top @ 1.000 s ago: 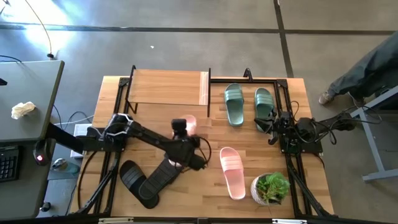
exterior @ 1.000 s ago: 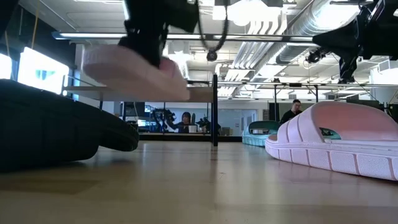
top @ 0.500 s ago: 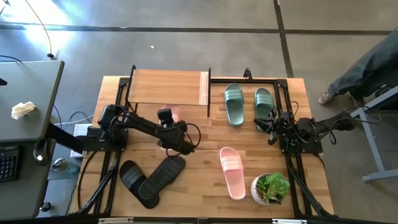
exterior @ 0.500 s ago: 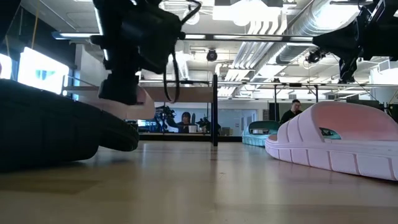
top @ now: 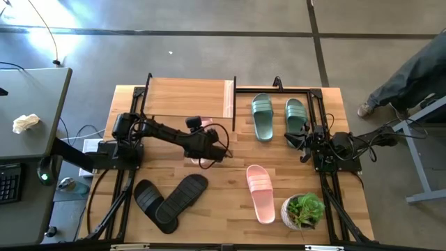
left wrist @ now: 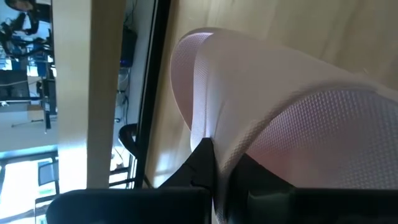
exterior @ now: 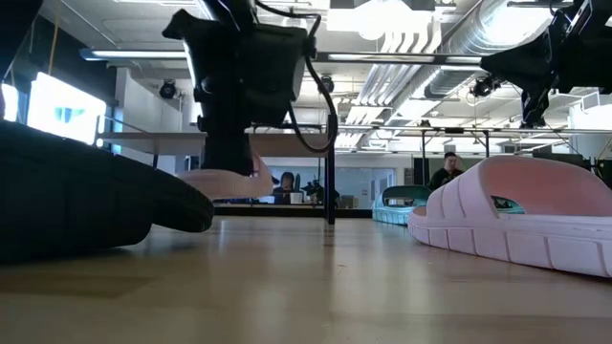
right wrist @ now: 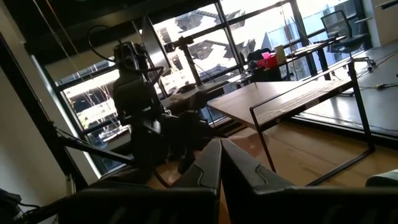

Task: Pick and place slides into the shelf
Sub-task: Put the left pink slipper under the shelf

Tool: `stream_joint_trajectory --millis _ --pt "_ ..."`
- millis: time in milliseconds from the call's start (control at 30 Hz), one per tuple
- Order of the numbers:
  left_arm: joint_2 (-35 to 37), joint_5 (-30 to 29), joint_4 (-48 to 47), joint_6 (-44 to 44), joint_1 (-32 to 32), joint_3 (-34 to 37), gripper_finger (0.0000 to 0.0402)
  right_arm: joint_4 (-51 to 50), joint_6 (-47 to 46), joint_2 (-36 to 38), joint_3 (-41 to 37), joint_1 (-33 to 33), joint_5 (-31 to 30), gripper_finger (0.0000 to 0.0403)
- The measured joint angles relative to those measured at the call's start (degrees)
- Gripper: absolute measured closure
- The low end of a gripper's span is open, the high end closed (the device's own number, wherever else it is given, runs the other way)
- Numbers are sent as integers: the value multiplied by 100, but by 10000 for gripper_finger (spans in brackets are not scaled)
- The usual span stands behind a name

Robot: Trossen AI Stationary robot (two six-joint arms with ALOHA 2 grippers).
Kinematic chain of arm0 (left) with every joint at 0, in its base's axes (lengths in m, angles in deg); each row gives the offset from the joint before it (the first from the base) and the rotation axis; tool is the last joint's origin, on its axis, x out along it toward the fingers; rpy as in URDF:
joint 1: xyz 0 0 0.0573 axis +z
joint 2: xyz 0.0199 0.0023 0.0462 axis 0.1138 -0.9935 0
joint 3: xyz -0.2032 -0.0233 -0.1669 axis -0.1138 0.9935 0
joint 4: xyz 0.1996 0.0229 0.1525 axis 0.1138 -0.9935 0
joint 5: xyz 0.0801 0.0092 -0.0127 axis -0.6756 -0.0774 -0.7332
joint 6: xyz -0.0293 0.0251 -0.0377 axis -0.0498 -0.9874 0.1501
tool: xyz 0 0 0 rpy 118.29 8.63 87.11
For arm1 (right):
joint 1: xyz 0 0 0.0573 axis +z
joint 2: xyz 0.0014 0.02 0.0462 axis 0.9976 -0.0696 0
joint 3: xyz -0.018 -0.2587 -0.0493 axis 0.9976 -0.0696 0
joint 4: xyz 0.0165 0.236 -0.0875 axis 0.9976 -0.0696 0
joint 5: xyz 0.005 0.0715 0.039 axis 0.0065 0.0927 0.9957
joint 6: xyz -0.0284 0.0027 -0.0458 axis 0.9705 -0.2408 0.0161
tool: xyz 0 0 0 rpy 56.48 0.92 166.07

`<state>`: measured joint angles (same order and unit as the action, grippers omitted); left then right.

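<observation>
Held pink slide (top: 203, 127) mostly hidden under left gripper (top: 207, 137); second black slide (top: 148, 203) half-covered by first (top: 182, 195).

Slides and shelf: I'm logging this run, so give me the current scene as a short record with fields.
left gripper: shut on a pale pink slide, low beside the shelf
right gripper: shut, empty, waiting at the table's right side
pale pink slide on table, beside the potted plant
black slides, front left of table, overlapping
green slides, right of shelf
shelf top: no slides on it
</observation>
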<state>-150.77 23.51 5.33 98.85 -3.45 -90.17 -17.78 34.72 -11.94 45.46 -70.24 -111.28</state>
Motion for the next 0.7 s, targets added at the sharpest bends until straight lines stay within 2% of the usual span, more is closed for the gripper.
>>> stream_joint_trajectory --millis 467,700 --pt "-9 125 639 -194 452 662 401 1 -6 0 0 2 194 402" --pt "-3 120 1395 -951 538 951 401 1 -15 0 0 2 287 402"
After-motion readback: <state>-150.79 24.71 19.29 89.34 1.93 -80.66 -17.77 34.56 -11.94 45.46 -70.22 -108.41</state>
